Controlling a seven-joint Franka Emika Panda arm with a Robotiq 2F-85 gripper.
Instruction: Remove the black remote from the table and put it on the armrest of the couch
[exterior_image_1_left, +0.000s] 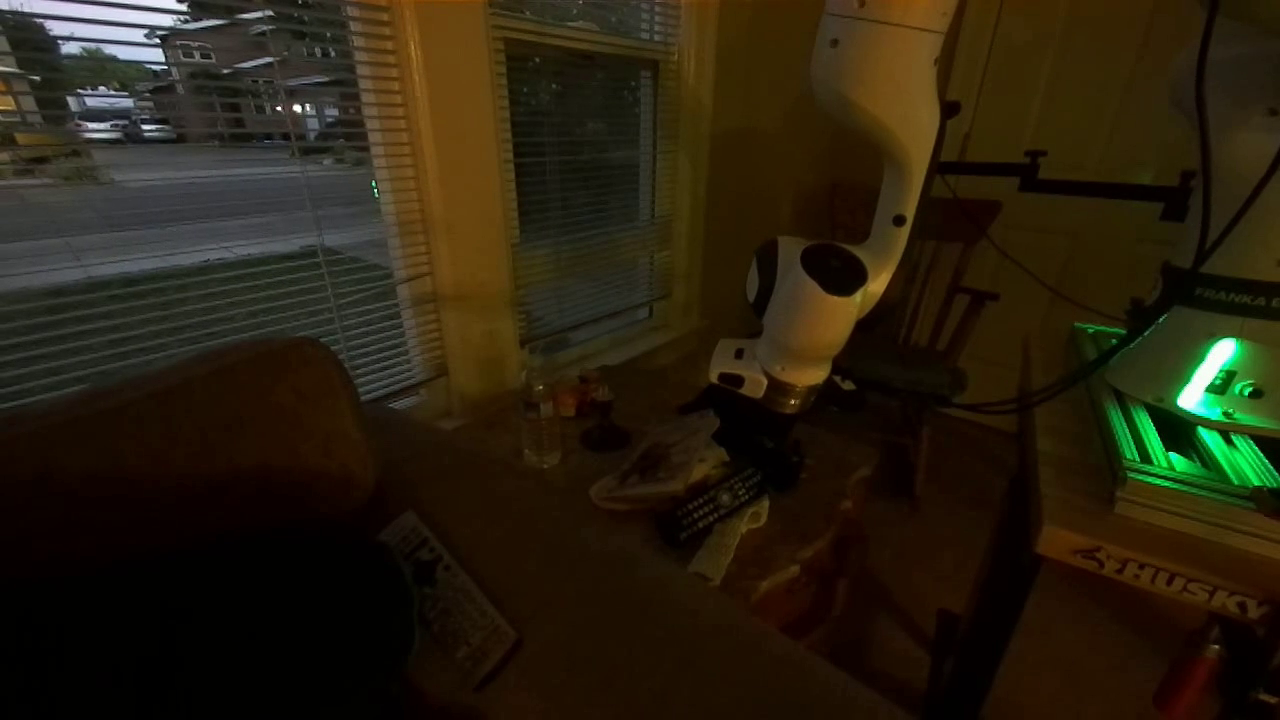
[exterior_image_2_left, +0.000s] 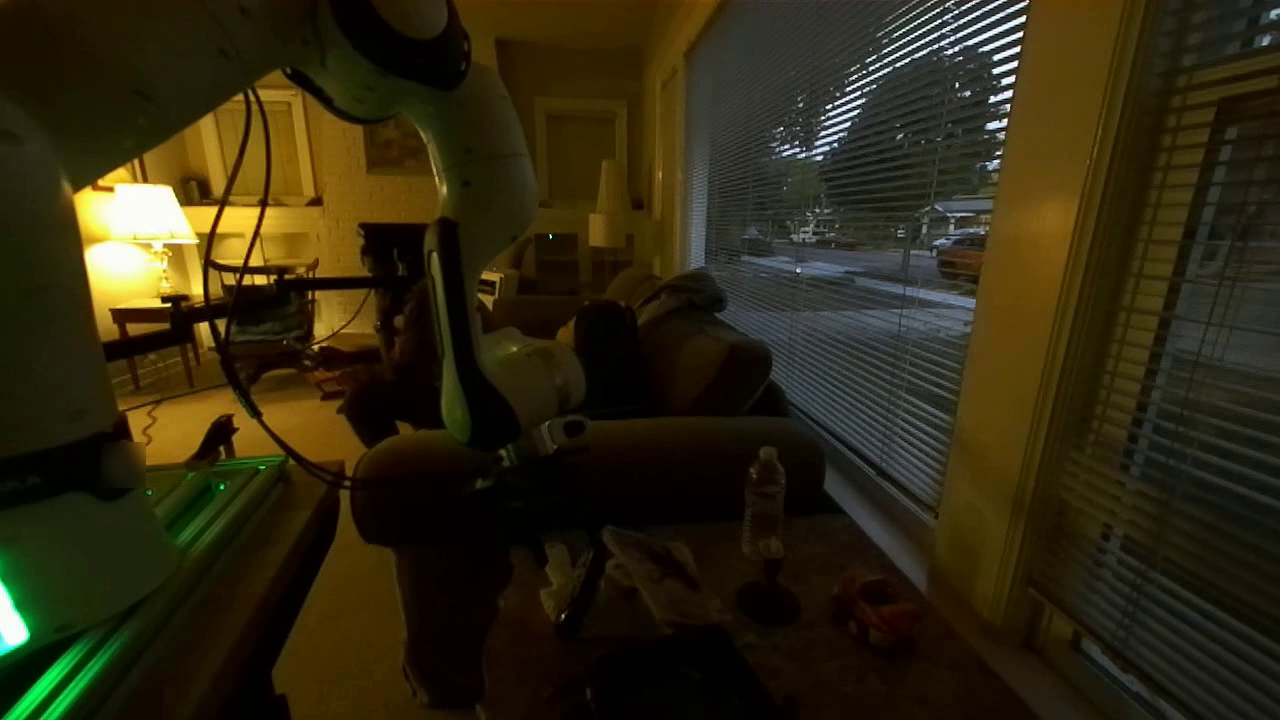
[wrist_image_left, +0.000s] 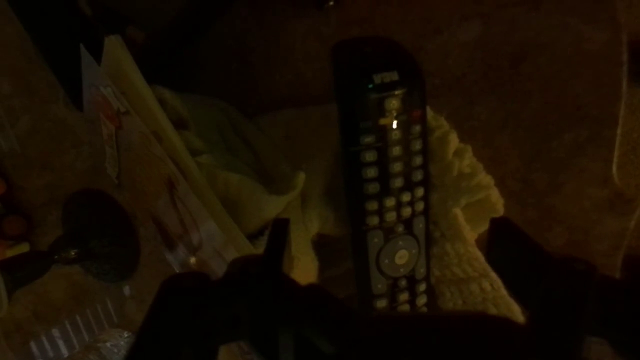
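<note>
The black remote (wrist_image_left: 387, 165) lies on a pale knitted cloth (wrist_image_left: 470, 265) on the dark table (wrist_image_left: 540, 100). It also shows in an exterior view (exterior_image_1_left: 712, 507); it is a thin dark bar in an exterior view (exterior_image_2_left: 580, 597). My gripper (wrist_image_left: 390, 222) is open, one finger on each side of the remote's lower half with a gap on both sides. The remote's lower end is hidden by the gripper body. The gripper (exterior_image_1_left: 760, 455) is dark in an exterior view. The brown armrest (exterior_image_2_left: 680, 455) stands beside the table, in front of the couch's puffy back (exterior_image_2_left: 700, 365).
A water bottle (exterior_image_1_left: 541, 420), a dark stemmed object (exterior_image_1_left: 604, 432) and a pale flat packet (exterior_image_1_left: 655, 465) stand or lie near the remote. A red toy car (exterior_image_2_left: 880, 608) is by the window. A pale-bordered rectangle (exterior_image_1_left: 450, 600) lies on the couch side. The scene is very dim.
</note>
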